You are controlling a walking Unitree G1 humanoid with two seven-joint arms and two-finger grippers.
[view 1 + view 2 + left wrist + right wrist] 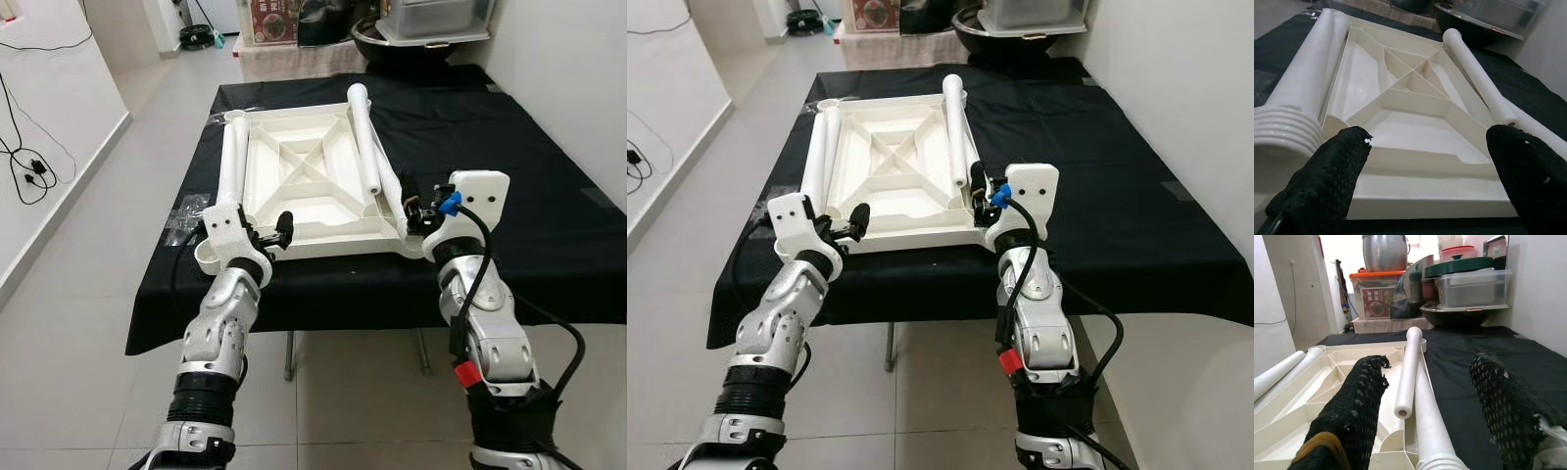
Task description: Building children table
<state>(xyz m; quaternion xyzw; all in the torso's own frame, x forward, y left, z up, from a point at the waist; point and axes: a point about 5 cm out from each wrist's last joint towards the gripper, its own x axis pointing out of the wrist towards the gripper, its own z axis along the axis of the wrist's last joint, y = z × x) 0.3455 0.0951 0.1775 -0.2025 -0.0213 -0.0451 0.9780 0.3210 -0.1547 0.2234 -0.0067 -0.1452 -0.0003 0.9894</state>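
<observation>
Tabletop (304, 186) is laid upside down on the black cloth (509, 176) | legs (364, 137) are laid lengthwise, pointing away | right gripper (416, 211) is spread wide, nearest to the right legs | left gripper (274, 233) is spread wide at the near edge

A printed label (1376, 303) is on the front of the orange-lidded storage box (1379, 294) behind the table, but its lettering is too small to read.
</observation>
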